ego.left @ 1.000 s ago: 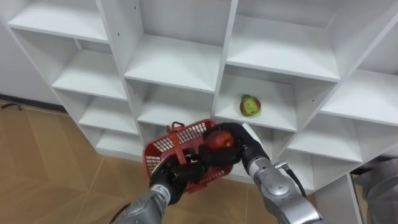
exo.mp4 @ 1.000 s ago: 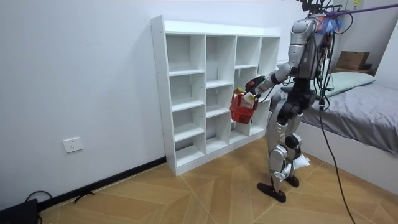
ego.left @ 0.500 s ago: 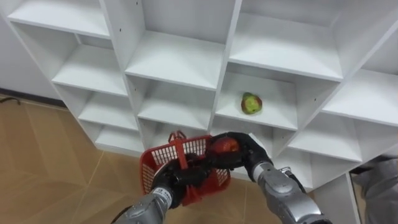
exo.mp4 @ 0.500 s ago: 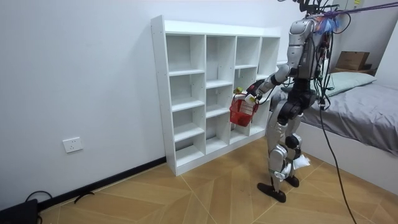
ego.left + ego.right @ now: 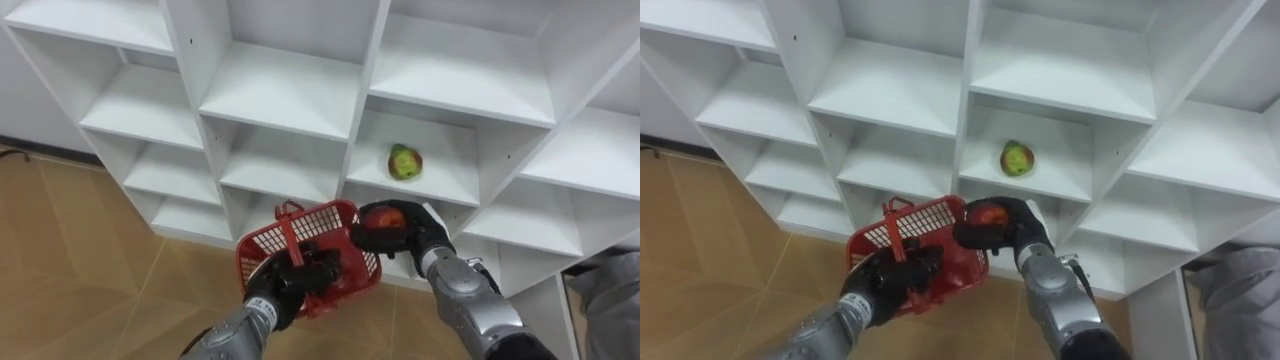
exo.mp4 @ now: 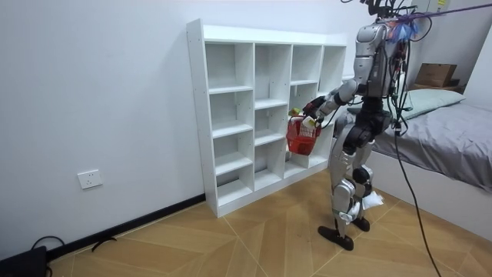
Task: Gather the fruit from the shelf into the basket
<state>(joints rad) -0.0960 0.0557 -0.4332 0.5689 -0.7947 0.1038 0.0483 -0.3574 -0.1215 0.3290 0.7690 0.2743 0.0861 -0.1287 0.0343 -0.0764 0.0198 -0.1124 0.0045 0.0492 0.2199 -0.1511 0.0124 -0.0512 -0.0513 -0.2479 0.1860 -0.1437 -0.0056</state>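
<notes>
Right hand (image 5: 418, 230) is curled round a red apple (image 5: 386, 217), just above the right corner of the red basket (image 5: 262, 254). Left hand (image 5: 296, 281) is wrapped round the basket's handle and holds it up in front of the white shelf unit (image 5: 290, 100). A green and red fruit (image 5: 404, 163) lies on a shelf nearer its front edge. The robot stands on a wood floor (image 6: 254, 238) by a white wall, near a bed (image 6: 453, 142). A second ago the apple was more over the basket's middle.
</notes>
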